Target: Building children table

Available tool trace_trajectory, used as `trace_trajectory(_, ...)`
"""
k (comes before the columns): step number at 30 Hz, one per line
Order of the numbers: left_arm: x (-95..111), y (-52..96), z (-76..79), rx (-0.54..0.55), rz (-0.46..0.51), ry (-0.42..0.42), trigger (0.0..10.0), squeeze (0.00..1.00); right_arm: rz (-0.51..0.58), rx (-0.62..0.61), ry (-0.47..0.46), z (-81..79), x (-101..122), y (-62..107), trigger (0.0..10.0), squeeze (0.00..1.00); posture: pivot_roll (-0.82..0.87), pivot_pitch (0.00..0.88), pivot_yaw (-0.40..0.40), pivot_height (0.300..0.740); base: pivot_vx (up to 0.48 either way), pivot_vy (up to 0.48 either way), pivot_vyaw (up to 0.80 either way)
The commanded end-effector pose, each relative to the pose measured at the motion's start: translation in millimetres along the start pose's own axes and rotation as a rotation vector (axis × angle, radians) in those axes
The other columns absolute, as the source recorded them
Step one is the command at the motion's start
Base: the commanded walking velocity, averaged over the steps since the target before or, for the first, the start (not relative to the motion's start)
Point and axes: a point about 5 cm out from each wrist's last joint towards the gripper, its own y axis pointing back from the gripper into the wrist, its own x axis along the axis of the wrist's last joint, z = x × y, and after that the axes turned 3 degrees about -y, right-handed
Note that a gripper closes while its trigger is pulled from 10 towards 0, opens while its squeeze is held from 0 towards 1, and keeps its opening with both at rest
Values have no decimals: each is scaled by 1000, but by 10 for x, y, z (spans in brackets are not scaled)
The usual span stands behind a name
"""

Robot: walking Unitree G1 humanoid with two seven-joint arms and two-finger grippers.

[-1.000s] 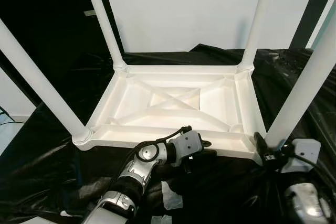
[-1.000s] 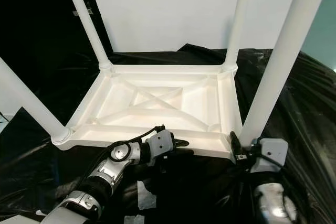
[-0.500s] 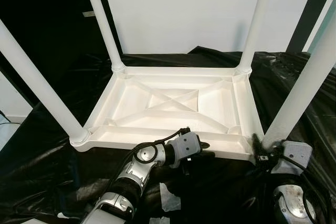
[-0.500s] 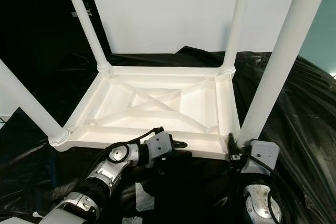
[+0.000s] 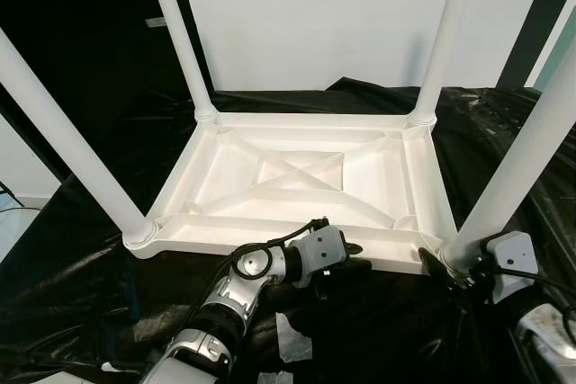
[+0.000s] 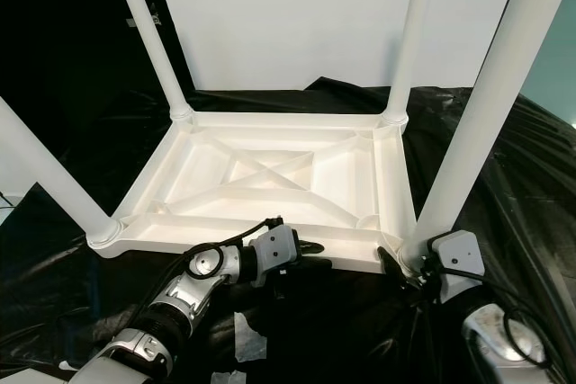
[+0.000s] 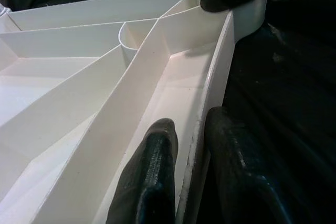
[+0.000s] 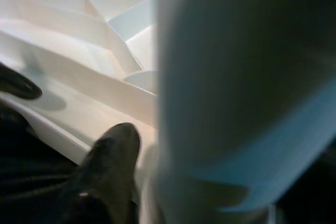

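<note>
Leg at my near right corner of the upturned tabletop sits between my right gripper's fingers, left gripper pinching the near rim, so I should press squarely down

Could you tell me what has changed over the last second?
The right gripper has drawn in against the base of the near right leg. The left gripper stays clamped on the tabletop's near rim; the upturned table has not moved.
</note>
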Motion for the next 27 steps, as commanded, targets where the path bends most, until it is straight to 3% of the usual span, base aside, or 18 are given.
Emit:
trace_trajectory(1, -308, -12, 232, 52, -135, 123, 10000, 0, 1, 132, -21, -143, -2, -45, 3765, 0, -95, 0, 50, 740, 0, 0, 0)
trace_trajectory(2, -311, -9, 231, 52, -136, 123, 10000, 0, -20, 154, -18, -132, -20, -27, 0, 0, -98, 0, 52, 740, 0, 0, 0)
trace_trajectory(8, -303, -22, 236, 49, -134, 124, 10000, 0, -88, 239, -47, -140, -100, 60, 0, 0, -101, 0, 51, 740, 0, 0, 0)
trace_trajectory(17, -296, -35, 236, 45, -132, 123, 10000, 0, -66, 198, -138, -327, -166, 42, 0, 0, -104, 0, 55, 740, 0, 0, 0)
trace_trajectory(18, -296, -33, 234, 46, -132, 122, 10000, 0, -56, 169, -160, -366, -170, 26, 0, 0, -104, 0, 55, 740, 0, 0, 0)
trace_trajectory(21, -297, -32, 229, 49, -133, 121, 10000, 0, -2, -80, -254, -513, -184, -64, 0, 0, -98, 0, 51, 740, 0, 0, 0)
trace_trajectory(25, -297, -33, 230, 51, -133, 123, 10000, 0, 6, -195, -276, -581, -182, -90, 0, 0, -98, 0, 50, 740, 0, 0, 0)
trace_trajectory(27, -303, -27, 237, 50, -133, 123, 10000, 0, 22, -309, -290, -600, -166, -99, 0, 0, -100, 0, 49, 740, 0, 0, 0)
